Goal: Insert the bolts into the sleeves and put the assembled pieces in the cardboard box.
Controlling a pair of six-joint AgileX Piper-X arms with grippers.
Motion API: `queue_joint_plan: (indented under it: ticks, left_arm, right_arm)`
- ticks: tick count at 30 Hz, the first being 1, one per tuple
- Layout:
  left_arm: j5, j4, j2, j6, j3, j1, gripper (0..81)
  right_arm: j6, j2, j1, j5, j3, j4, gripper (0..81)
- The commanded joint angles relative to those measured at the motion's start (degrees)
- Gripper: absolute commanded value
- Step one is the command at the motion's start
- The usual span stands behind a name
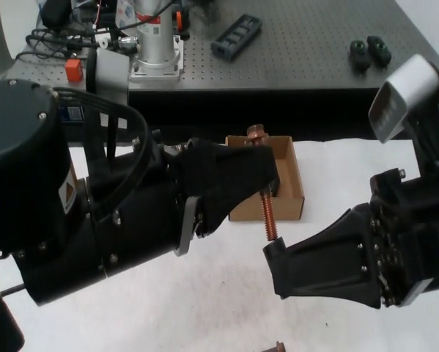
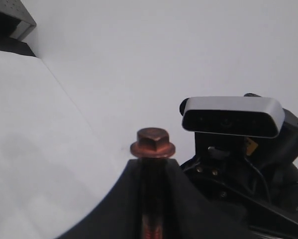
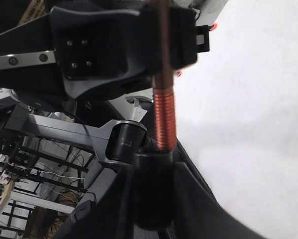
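Observation:
My left gripper (image 1: 264,167) is shut on a copper bolt (image 1: 266,205), held upright with its hex head (image 2: 152,143) on top and its threaded end pointing down. In the left wrist view the shank (image 2: 149,199) runs between the two black fingers. Just below, my right gripper (image 1: 278,253) is shut on a black sleeve (image 3: 153,186). The bolt's threaded tip (image 3: 164,122) meets the sleeve's top opening. The open cardboard box (image 1: 289,176) sits on the white cloth right behind the bolt. Another copper bolt (image 1: 275,347) lies on the cloth at the near edge.
A grey perforated bench (image 1: 307,44) lies beyond the white cloth (image 1: 204,308), with a metal post (image 1: 157,37), a dark slotted block (image 1: 236,35), two black knobs (image 1: 369,51) and an orange block (image 1: 73,70). Both arms crowd the middle of the cloth.

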Motion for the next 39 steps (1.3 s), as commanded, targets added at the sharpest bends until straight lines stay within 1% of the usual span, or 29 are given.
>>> queue_joint_plan:
  ticks: [1, 5, 7, 11, 15, 22, 25, 26, 27, 31, 33, 37, 39]
  left_arm:
    - [0.62, -1.5, -0.19, -1.3, -0.45, 0.06, 0.6]
    - [0.62, -1.5, -0.19, -1.3, -0.45, 0.06, 0.6]
    - [0.62, -1.5, -0.19, -1.72, -0.45, 0.06, 0.6]
    - [0.62, -1.5, -0.19, -2.22, -0.45, 0.06, 0.6]
    - [0.72, -1.5, -0.19, -4.4, -0.45, 0.06, 0.6]
    - [4.91, -1.5, -0.19, -7.42, -0.45, 0.06, 0.6]
    - [4.92, -1.5, -0.19, -8.79, -0.45, 0.06, 0.6]
    - [4.92, -1.5, -0.19, -8.95, -0.45, 0.06, 2.6]
    - [4.92, -1.5, -0.19, -8.95, -0.45, 0.06, 7.8]
    - [4.92, -1.37, -0.19, -8.94, -0.45, 0.06, 36.2]
    - [4.53, -1.37, -0.19, -8.94, -0.45, 0.06, 44.0]
    - [3.14, -1.37, -0.19, -8.44, -0.45, 0.06, 41.7]
    - [3.08, -1.37, -0.19, -7.67, -0.45, 0.06, 41.0]
  right_arm:
    - [1.36, 0.1, 0.17, 0.96, -0.44, -0.56, 0.3]
    - [1.11, 0.1, 0.17, 0.96, -0.44, -0.95, 0.3]
    - [1.11, 0.1, 0.17, 2.54, -0.44, -1.05, 0.3]
    - [1.11, 0.1, 0.17, 3.5, -0.44, -1.05, 0.3]
    - [1.11, 0.1, 0.17, 3.53, -0.44, -2.4, 0.3]
    - [1.11, 0.1, 0.17, 3.72, -0.44, -7.1, 0.3]
    - [1.11, 0.1, 0.17, 4.47, -0.44, -7.1, 0.3]
    - [1.11, 0.1, 0.17, 4.6, -0.44, -7.1, 0.3]
    - [1.11, 0.1, 0.17, 4.7, -0.44, -7.1, 0.3]
    - [1.11, 0.1, 0.17, 5.09, -0.44, -7.92, 0.3]
    - [1.11, 0.1, 0.17, 6.26, -0.44, -7.9, 0.3]
    - [-0.05, 0.1, -0.52, 9.76, -0.44, -9.69, 0.3]
    - [-0.21, 0.1, -1.54, 13.44, -0.44, -12.36, 0.3]
